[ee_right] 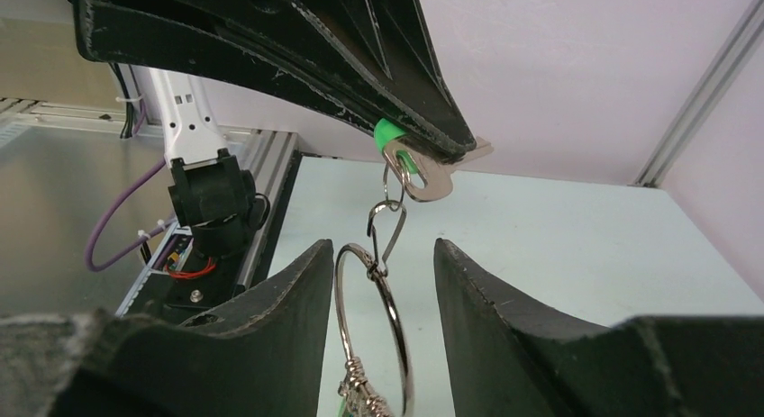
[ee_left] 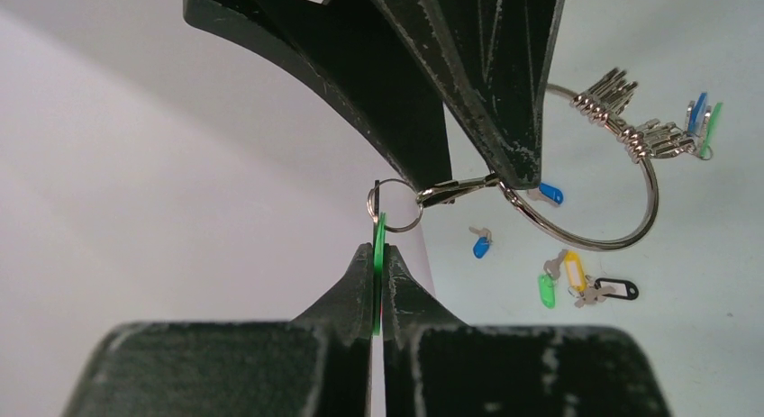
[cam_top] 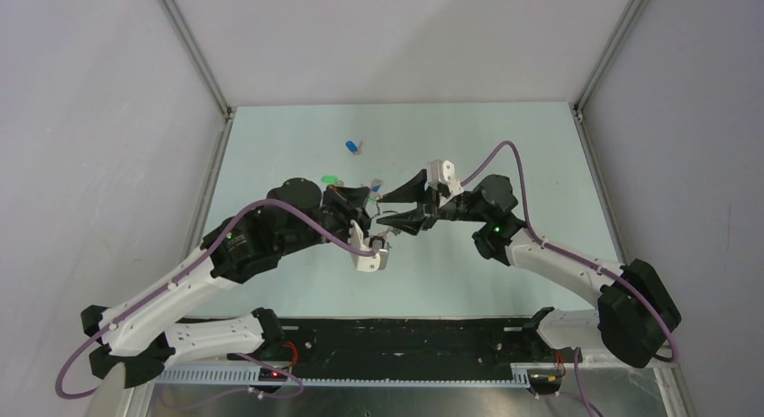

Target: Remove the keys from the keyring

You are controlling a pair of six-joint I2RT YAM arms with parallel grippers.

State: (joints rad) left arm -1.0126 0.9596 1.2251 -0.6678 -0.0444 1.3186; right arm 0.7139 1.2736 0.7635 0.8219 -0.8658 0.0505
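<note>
One green-capped key (ee_right: 423, 178) sits pinched in the left claw (ee_left: 378, 259); right claw (ee_right: 383, 250) spread around the keyring (ee_left: 654, 196).

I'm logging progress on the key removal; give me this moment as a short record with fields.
left end effector: shut on green key
green key: joined by small ring and clasp to keyring
right end effector: open, fingers either side of keyring
keyring: held above table, keys bunched on it
loose keys: several lying on table
</note>
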